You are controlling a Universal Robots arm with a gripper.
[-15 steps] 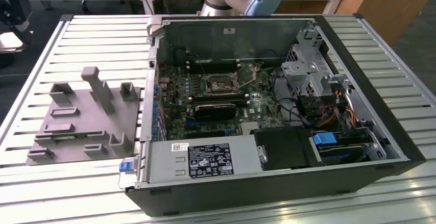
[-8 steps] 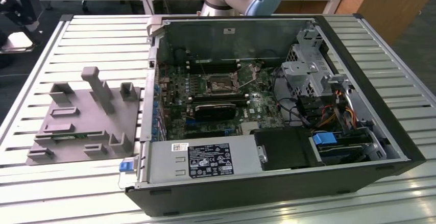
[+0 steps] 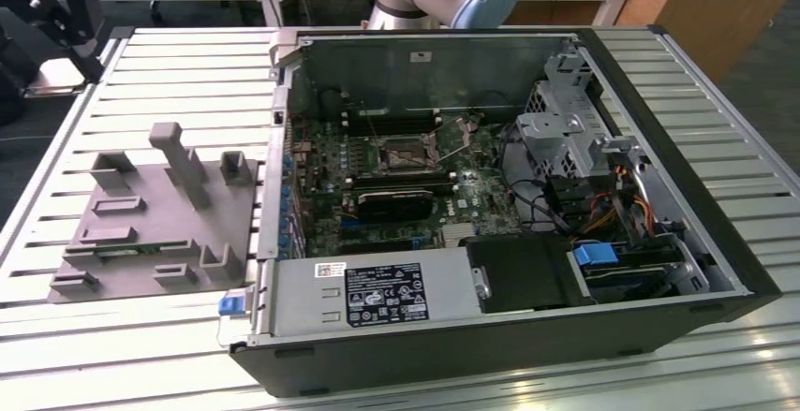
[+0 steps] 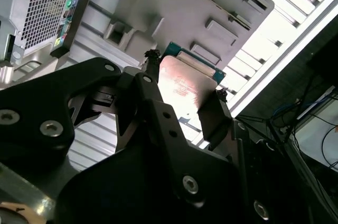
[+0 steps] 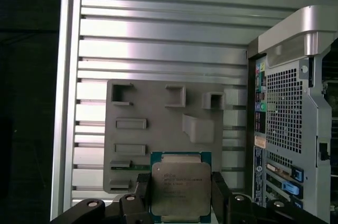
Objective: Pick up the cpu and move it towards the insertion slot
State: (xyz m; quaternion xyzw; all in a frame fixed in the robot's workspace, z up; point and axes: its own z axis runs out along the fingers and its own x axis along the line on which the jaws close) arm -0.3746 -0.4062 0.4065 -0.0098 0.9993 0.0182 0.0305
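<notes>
Well above the grey plastic tray with upright posts (image 5: 158, 110), the black two-fingered gripper (image 5: 181, 184) pinches the silvery square cpu (image 5: 181, 197) by opposite edges, apparently to hold it flat.

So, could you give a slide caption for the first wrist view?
Gripper shut on the cpu, held clear of the grey tray.

Case (image 3: 500, 355) open-sided, insertion slot (image 3: 407, 155) uncovered, drive cage (image 3: 559, 139) close beside, tray posts (image 3: 175, 158) upright.

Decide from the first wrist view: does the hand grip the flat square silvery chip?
Yes, the hand clamps opposite edges of the chip between black fingers, in front of the grey plastic tray.
</notes>
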